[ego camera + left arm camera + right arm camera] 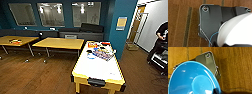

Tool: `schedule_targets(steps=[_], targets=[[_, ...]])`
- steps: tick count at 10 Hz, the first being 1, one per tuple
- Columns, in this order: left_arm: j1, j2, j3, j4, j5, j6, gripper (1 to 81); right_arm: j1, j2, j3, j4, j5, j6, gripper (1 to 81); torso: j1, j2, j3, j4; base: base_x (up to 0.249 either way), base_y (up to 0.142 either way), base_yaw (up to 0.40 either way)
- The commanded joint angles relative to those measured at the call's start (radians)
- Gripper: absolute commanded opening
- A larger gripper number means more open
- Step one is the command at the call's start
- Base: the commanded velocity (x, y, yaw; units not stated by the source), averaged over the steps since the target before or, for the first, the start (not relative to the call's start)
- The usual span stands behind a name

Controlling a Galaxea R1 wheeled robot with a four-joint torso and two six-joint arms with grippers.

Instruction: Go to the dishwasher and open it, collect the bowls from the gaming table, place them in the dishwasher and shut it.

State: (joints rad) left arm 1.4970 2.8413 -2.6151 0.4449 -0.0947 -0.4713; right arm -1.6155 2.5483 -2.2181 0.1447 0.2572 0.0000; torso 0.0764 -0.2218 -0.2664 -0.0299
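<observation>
Right end effector: blue bowl close at wrist, over wood floor; grip state indeterminate | left end effector: white bowl close at wrist; grip indeterminate | ahead: white-topped bench, clutter at far end | yellow benches left.

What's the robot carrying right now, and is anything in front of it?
Right wrist view: blue bowl close up. Left wrist view: white bowl close up. Fingers unclear on both. Ahead: white-topped game table with clutter; person at far right.
</observation>
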Motion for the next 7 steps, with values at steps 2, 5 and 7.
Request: schedule_targets(steps=[2,5,7], targets=[[-0.028,-0.017,-0.008,0.014,0.041,0.005,1.0,0.015,-0.009,-0.003,-0.017,-0.058,-0.011,1.0,0.0,0.0,0.0,0.0,-0.141,0.0,0.0],[-0.028,-0.012,-0.008,0.012,0.038,0.01,1.0,0.015,-0.006,-0.004,-0.016,-0.058,-0.011,1.0,0.0,0.0,0.0,0.0,-0.131,0.0,0.0],[-0.027,-0.008,-0.008,0.012,0.038,0.011,1.0,0.016,-0.001,-0.009,-0.016,-0.061,-0.011,1.0,0.0,0.0,0.0,0.0,-0.053,0.0,0.0]])
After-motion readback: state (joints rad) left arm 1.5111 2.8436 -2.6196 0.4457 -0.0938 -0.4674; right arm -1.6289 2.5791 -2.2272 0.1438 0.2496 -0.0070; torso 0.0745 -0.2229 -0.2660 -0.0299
